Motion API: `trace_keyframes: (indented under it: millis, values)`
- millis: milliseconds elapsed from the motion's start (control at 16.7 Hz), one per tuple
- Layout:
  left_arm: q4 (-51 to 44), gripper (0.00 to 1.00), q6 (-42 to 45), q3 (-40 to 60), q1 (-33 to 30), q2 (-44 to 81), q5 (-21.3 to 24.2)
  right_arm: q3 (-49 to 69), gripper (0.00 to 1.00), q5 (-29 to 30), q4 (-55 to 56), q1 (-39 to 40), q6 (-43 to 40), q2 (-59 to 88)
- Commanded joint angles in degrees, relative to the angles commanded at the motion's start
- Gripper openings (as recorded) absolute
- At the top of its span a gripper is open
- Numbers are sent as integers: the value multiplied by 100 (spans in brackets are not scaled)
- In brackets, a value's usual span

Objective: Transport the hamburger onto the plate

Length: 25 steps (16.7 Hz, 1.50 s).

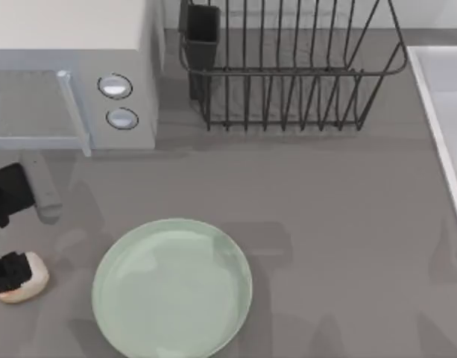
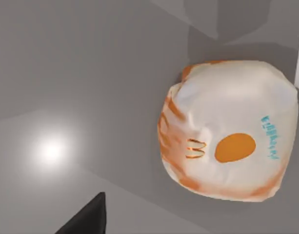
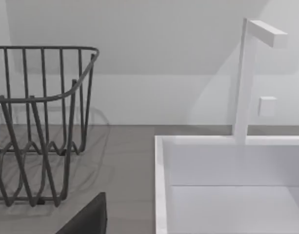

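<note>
Hamburger [image 1: 27,282] lying on the grey bench [image 1: 325,224] at the far left edge of the top view, well to the left of the plate [image 1: 172,287] and clearly apart from it. I see my left gripper [image 1: 6,274] as a dark block directly over the left part of the bun, with the arm's black links running up the left edge of the frame; whether its fingers are wide, narrow or closed on the bun, I cannot tell. In the left wrist view the hamburger [image 2: 229,129] appears as a rounded cream wrapper with orange streaks, an orange oval and small teal lettering, resting on the bench with its shadow beneath it; a single dark fingertip [image 2: 88,219] shows at the frame's lower edge, not touching the bun there. The pale mint-green plate sits low and left of centre in the top view, nothing on it, its lower rim cut by the frame. Behind it, at upper left, stands a grey microwave [image 1: 71,71] with two round knobs; at upper centre, a dark wire dish rack [image 1: 288,71]; along the right edge, a white sink [image 1: 444,112]. The right wrist view shows the rack [image 3: 39,126], the sink basin [image 3: 232,185] and a white faucet [image 3: 249,73]; my right gripper's state I cannot tell.
</note>
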Motion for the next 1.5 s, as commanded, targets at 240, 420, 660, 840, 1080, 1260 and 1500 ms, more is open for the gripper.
trace_keyframes:
  millis: [240, 420, 660, 840, 1080, 1260, 1500]
  values:
    - [-205, 100, 248, 242, -12, 356, -8, 0, 100, 0, 0, 0, 0, 0]
    - [-191, 100, 240, 224, 16, 337, -7, 0, 100, 0, 0, 0, 0, 0]
    - [223, 100, 259, 2, 0, 562, -8, 0, 100, 0, 0, 0, 0, 0]
    - [1036, 100, 268, -360, 4, 950, -7, 0, 100, 0, 0, 0, 0, 0]
    - [1749, 100, 279, -724, 4, 1337, -6, 0, 100, 0, 0, 0, 0, 0]
    - [1777, 100, 280, -740, 4, 1356, -6, 0, 100, 0, 0, 0, 0, 0]
    - [1777, 77, 280, -740, 4, 1356, -6, 0, 100, 0, 0, 0, 0, 0]
